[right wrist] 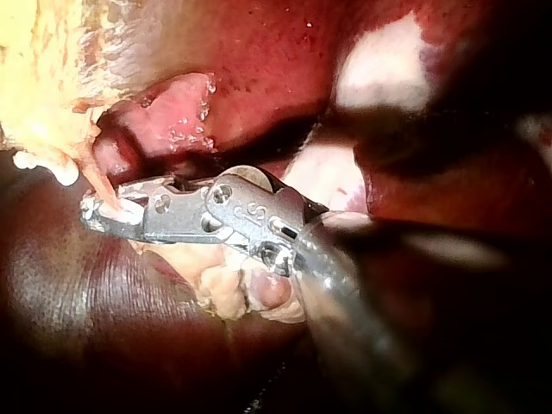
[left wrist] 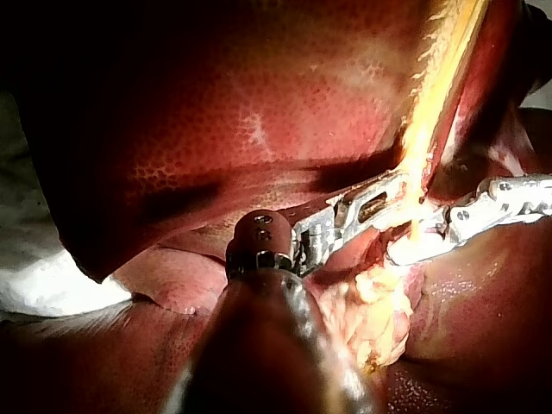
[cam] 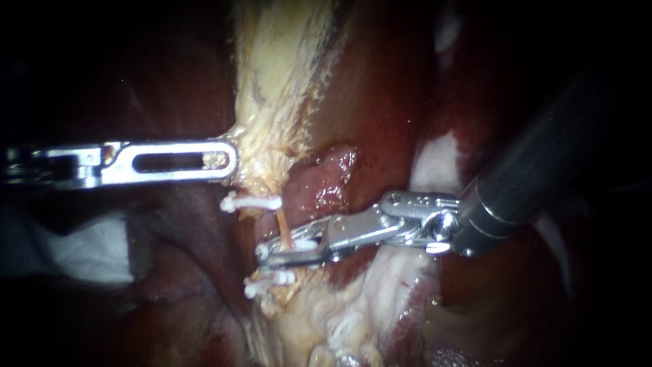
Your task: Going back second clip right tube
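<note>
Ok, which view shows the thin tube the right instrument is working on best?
The endoscope view: the tube runs bare between two white clips, into the right instrument. The right wrist view shows only a short stretch entering the instrument's tip; in the left wrist view glare on the fatty tissue hides it.

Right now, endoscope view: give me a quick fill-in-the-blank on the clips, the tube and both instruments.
1. Clear of the instruments, ___ white clips sit beside the thin tube: an upper clip and a lower clip.
2. The right instrument meets the tube ___ those clips.
3. The left instrument has its jaws ___ on the yellowish tissue.
Missing words: two; between; shut.
</note>
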Controlling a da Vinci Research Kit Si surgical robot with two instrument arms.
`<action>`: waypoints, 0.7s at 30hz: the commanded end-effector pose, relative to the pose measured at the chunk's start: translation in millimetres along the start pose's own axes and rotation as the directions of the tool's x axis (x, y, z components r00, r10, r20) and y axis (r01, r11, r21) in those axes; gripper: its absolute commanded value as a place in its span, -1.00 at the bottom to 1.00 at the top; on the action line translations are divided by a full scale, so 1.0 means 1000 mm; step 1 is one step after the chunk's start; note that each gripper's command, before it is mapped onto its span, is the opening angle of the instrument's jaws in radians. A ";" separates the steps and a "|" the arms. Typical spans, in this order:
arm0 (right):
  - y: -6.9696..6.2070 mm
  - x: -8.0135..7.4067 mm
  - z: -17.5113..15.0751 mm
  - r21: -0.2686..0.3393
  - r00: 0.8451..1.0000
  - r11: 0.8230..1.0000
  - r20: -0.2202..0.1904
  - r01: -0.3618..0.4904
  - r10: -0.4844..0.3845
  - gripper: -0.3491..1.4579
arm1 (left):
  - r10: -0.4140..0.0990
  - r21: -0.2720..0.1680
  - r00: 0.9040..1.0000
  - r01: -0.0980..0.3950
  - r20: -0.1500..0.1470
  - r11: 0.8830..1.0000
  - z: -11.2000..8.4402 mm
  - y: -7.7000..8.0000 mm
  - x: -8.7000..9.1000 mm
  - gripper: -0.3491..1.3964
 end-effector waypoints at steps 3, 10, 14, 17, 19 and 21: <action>0.0000 0.0000 0.0000 0.000 1.000 1.000 0.000 0.000 0.000 -1.00 | 0.000 0.001 1.000 0.000 0.000 1.000 0.0000 0.0000 0.0000 -1.00; 0.0001 0.0000 0.0001 -0.002 1.000 1.000 0.003 -0.001 0.001 -0.75 | 0.000 0.000 1.000 0.000 0.000 1.000 0.0000 0.0000 0.0000 -1.00; 0.0003 0.0001 0.0003 -0.019 1.000 1.000 -0.010 -0.001 0.001 -0.27 | 0.000 0.000 1.000 0.000 0.000 1.000 -0.0001 0.0000 0.0000 -1.00; 0.0005 0.0002 0.0005 -0.047 1.000 0.999 -0.017 -0.004 0.003 -0.09 | 0.000 0.001 1.000 0.000 0.000 1.000 -0.0001 0.0000 0.0000 -1.00; 0.0007 0.0002 0.0004 -0.052 1.000 0.999 -0.019 0.007 -0.008 -0.05 | 0.000 0.001 1.000 0.000 0.000 1.000 -0.0002 0.0000 0.0001 -1.00; 0.0008 0.0002 0.0004 -0.066 0.999 0.998 -0.020 0.024 -0.025 -0.02 | 0.000 0.000 1.000 0.000 0.000 1.000 -0.0002 -0.0001 0.0001 -1.00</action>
